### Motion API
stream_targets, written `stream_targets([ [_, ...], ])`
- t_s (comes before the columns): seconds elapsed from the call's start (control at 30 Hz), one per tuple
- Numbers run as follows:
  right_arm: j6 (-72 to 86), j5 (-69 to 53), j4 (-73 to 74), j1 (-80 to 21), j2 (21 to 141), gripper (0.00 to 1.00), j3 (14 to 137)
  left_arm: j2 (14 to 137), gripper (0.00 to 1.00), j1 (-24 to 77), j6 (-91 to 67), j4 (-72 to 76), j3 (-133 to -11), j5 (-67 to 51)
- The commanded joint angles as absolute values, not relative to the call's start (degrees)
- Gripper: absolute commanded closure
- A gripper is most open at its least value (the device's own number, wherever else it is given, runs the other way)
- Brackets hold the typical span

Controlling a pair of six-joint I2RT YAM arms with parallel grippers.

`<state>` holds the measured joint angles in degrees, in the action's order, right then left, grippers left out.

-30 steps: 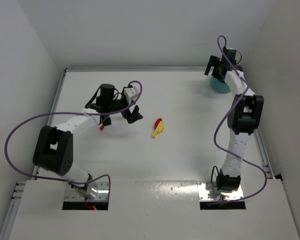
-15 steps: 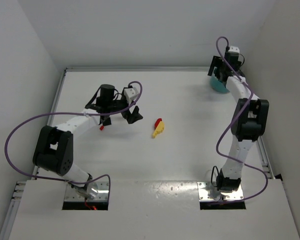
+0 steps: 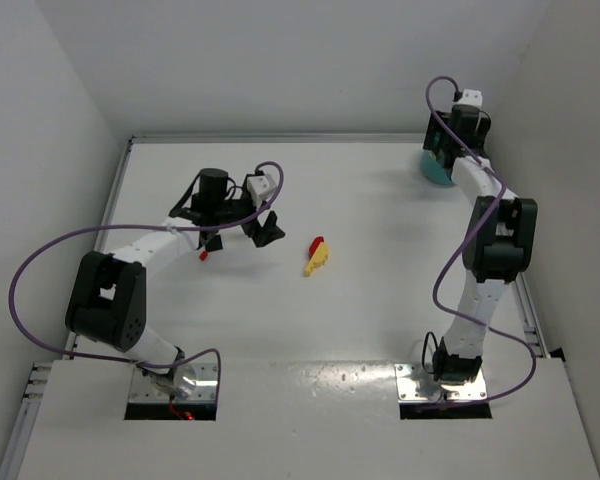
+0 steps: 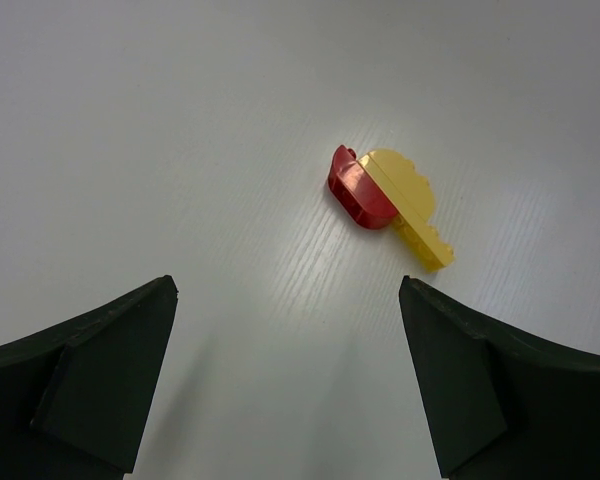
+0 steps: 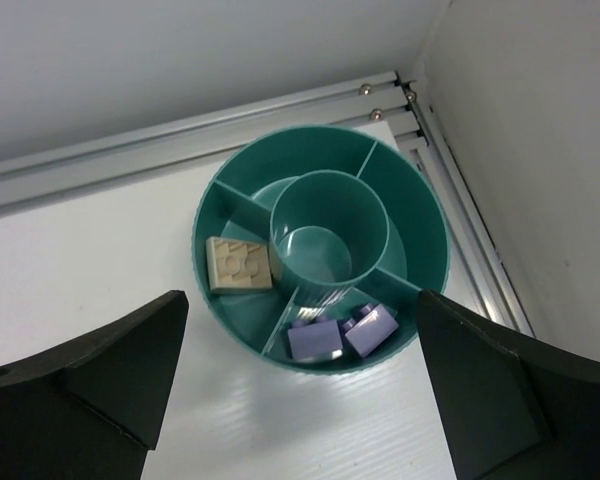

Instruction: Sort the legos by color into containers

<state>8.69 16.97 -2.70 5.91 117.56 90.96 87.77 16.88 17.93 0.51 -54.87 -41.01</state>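
Note:
The round teal bowl (image 5: 435, 235) with inner dividers stands in the far right corner (image 3: 432, 173). Two purple bricks (image 5: 315, 340) (image 5: 372, 328) lie in its near compartment. A pale yellow brick (image 5: 239, 265) lies in its left compartment. My right gripper (image 5: 300, 300) hangs open and empty above the bowl (image 3: 450, 140). A red brick (image 4: 358, 190) touches a yellow brick (image 4: 405, 205) on the table's middle (image 3: 316, 242) (image 3: 318, 260). My left gripper (image 4: 288, 290) is open and empty, a little short of them (image 3: 265, 228). A small red brick (image 3: 204, 254) lies by the left arm.
A metal rail (image 5: 180, 150) runs along the table's far edge behind the bowl, and another along the right edge (image 5: 470, 240). White walls close in the table at the back and on both sides.
My right gripper has moved up and to the right over the bowl. The left arm and the bricks on the table have not moved.

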Motion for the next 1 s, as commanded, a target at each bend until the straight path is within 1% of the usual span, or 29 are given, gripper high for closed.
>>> stream_targets([
  [0.0, 6.77, 18.54, -7.38, 6.24, 118.83, 0.03, 92.28, 86.66, 0.00, 16.17, 18.81, 2.29, -54.58, -43.07],
  [0.13, 6.24, 19.86, -7.38, 6.77, 120.58, 0.02, 92.81, 86.66, 0.00, 16.17, 18.81, 2.29, -54.58, -43.07],
  [0.17, 6.24, 19.86, -7.38, 6.77, 120.59, 0.00, 93.60, 86.66, 0.00, 16.17, 18.81, 2.29, -54.58, -43.07],
  [0.47, 7.99, 19.42, -4.39, 7.91, 124.97, 0.00, 97.21, 87.19, 0.00, 16.17, 18.81, 2.29, -54.58, -43.59],
  [0.97, 13.18, 9.76, -1.41, 11.95, 128.84, 0.00, 102.21, 88.24, 0.00, 16.17, 18.28, 3.43, -54.58, -43.59],
])
